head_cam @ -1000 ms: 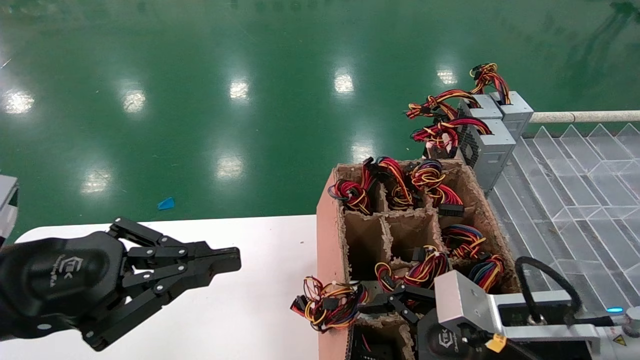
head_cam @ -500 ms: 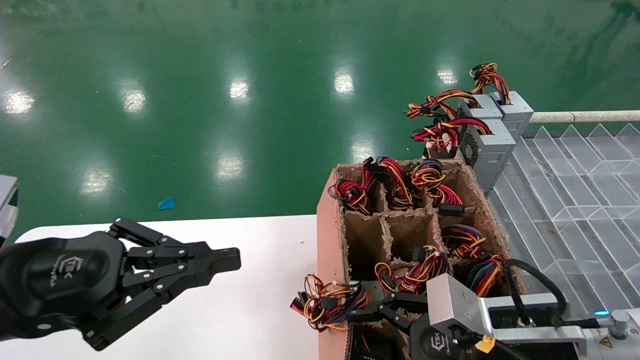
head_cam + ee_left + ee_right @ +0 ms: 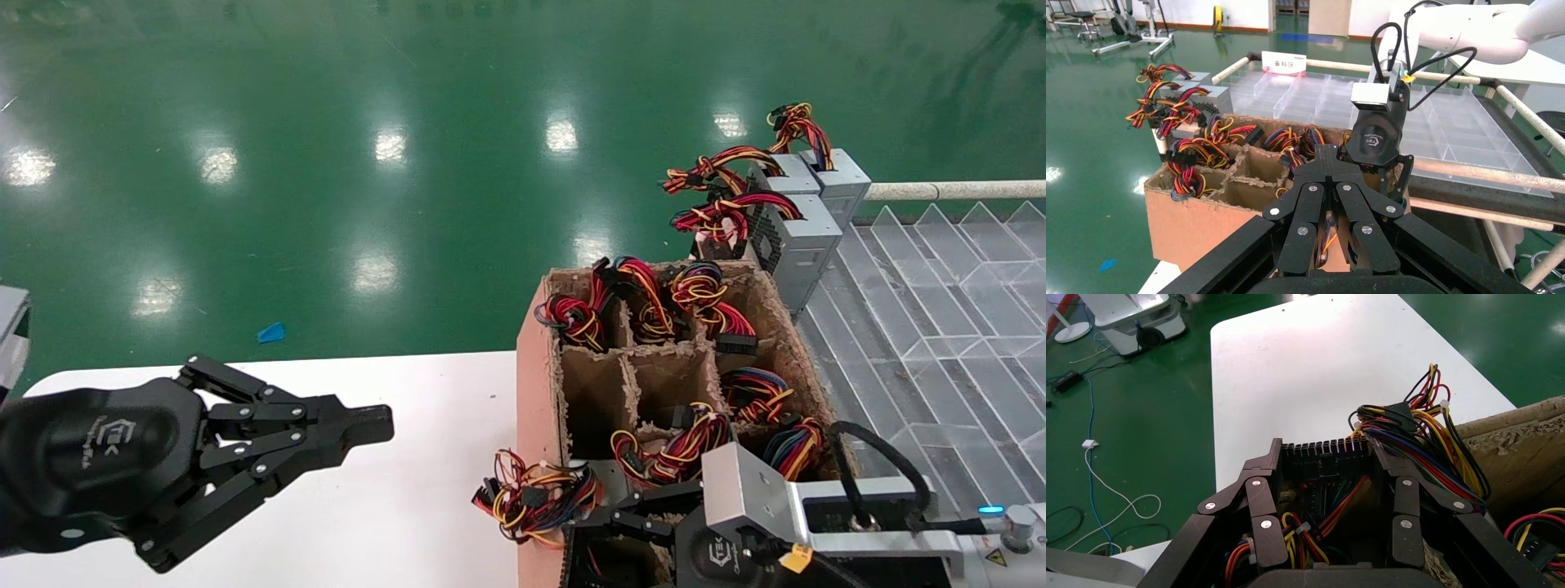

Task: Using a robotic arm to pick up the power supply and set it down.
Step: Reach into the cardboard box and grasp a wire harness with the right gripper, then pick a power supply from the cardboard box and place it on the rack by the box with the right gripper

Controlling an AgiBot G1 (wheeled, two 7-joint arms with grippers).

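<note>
My right gripper (image 3: 625, 510) reaches into the nearest corner cell of the cardboard box (image 3: 535, 359). In the right wrist view the right gripper (image 3: 1326, 450) is open, and its fingertips (image 3: 1273, 454) stand at the two ends of a black ribbed face of the power supply (image 3: 1324, 465). I cannot tell whether they touch it. In the head view the power supply (image 3: 592, 563) is mostly hidden in the cell. Its red, yellow and blue wires lie in the cell. My left gripper (image 3: 384, 425) is shut and empty, parked above the white table (image 3: 425, 408).
Other cells of the box hold coiled wire bundles (image 3: 645, 306). Silver power supplies (image 3: 805, 237) stand behind the box at the edge of a clear divided tray (image 3: 940, 310). Green floor lies beyond the table.
My right gripper has begun to close over the near corner cell. The left arm has not moved.
</note>
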